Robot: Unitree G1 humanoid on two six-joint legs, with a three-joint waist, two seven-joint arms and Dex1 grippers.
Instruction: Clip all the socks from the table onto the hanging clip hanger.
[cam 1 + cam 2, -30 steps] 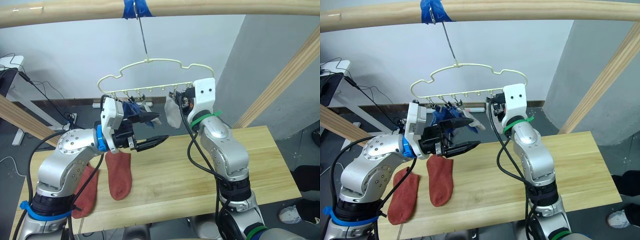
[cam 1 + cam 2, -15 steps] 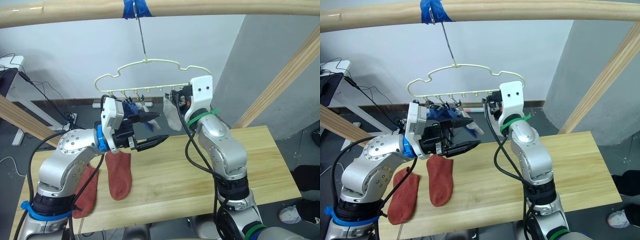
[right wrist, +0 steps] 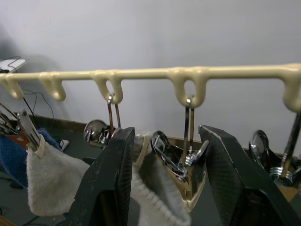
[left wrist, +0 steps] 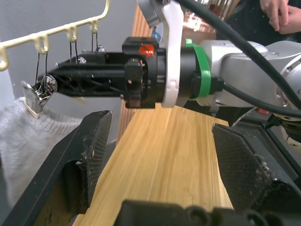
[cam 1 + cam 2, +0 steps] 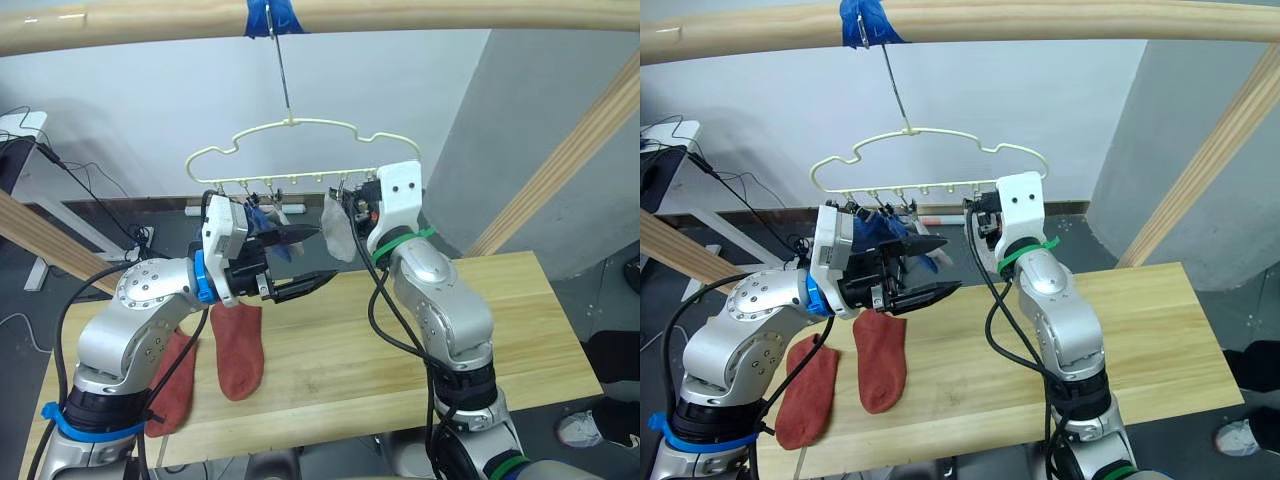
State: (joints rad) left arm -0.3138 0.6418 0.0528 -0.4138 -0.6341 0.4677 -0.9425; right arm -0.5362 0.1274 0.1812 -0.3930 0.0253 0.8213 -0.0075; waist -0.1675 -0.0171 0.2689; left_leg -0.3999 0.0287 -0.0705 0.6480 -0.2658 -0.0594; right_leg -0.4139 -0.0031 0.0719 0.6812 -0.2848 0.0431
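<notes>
- Head views: the clip hanger (image 5: pixel 290 150) hangs by its long hook from a round wooden pole (image 5: pixel 420 18), the hook held there under blue tape (image 5: pixel 272 16).
- The left gripper (image 5: pixel 305 258) is held up just under the clips at the hanger's left end, its two black fingers spread with nothing between them. It partly hides a blue sock (image 5: pixel 262 218) hanging there.
- The right gripper (image 5: pixel 352 208) is raised to the clips at the hanger's right end, beside a hanging light grey sock (image 5: pixel 336 228). Its fingertips show to the left of its own white housing here.
- Two rust-red socks lie near the table's (image 5: pixel 400 340) left end. One rust-red sock (image 5: pixel 240 348) lies flat; the other rust-red sock (image 5: pixel 172 385) is at the left front corner, partly covered by the left arm.
- Left wrist view: its fingers (image 4: pixel 87 150) stand wide apart and empty over the table, with the right gripper reaching to a silver clip (image 4: pixel 40 92) that holds grey knit. A person's hands are cut off at one corner.
- Right wrist view: its fingers (image 3: pixel 110 174) stand open on either side of a clip (image 3: pixel 186 162) and the grey sock's edge, not pressing either.
- No readable writing shows anywhere.
</notes>
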